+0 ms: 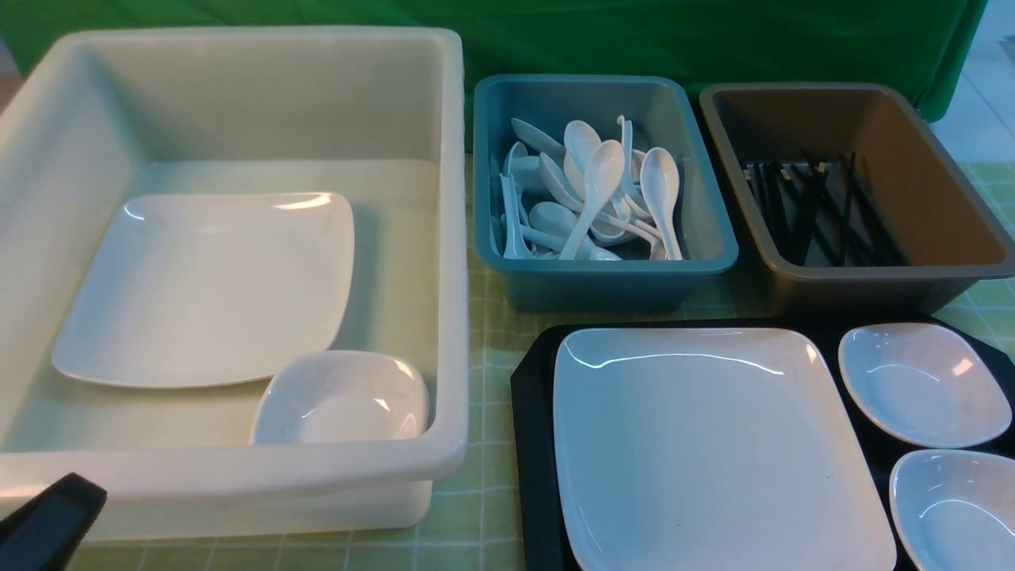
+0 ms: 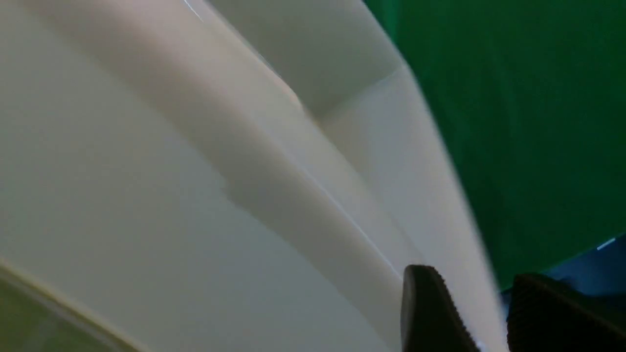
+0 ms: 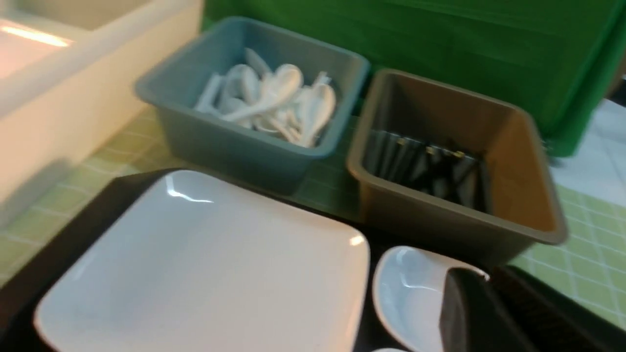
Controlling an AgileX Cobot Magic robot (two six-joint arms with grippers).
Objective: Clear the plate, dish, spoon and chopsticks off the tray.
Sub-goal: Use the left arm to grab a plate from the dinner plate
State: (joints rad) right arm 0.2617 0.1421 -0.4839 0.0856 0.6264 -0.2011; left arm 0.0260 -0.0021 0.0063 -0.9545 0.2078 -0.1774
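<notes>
On the black tray (image 1: pixel 533 396) at the front right lies the large white plate (image 1: pixel 714 452), with a small white dish (image 1: pixel 924 385) and a second dish (image 1: pixel 955 507) to its right. No spoon or chopsticks show on the tray. In the right wrist view my right gripper (image 3: pixel 494 303) shows over the farther dish beside the plate (image 3: pixel 205 274), its fingers together with nothing between them. My left gripper (image 2: pixel 489 318) is open and empty against the white tub's outer wall; one finger (image 1: pixel 47 515) shows at the front view's bottom left corner.
The deep white tub (image 1: pixel 238 468) on the left holds another large plate (image 1: pixel 206 293) and a small dish (image 1: pixel 341 400). Behind the tray, a teal bin (image 1: pixel 603 277) holds several white spoons (image 1: pixel 599 190), and a brown bin (image 1: pixel 864 289) holds black chopsticks (image 1: pixel 817 210).
</notes>
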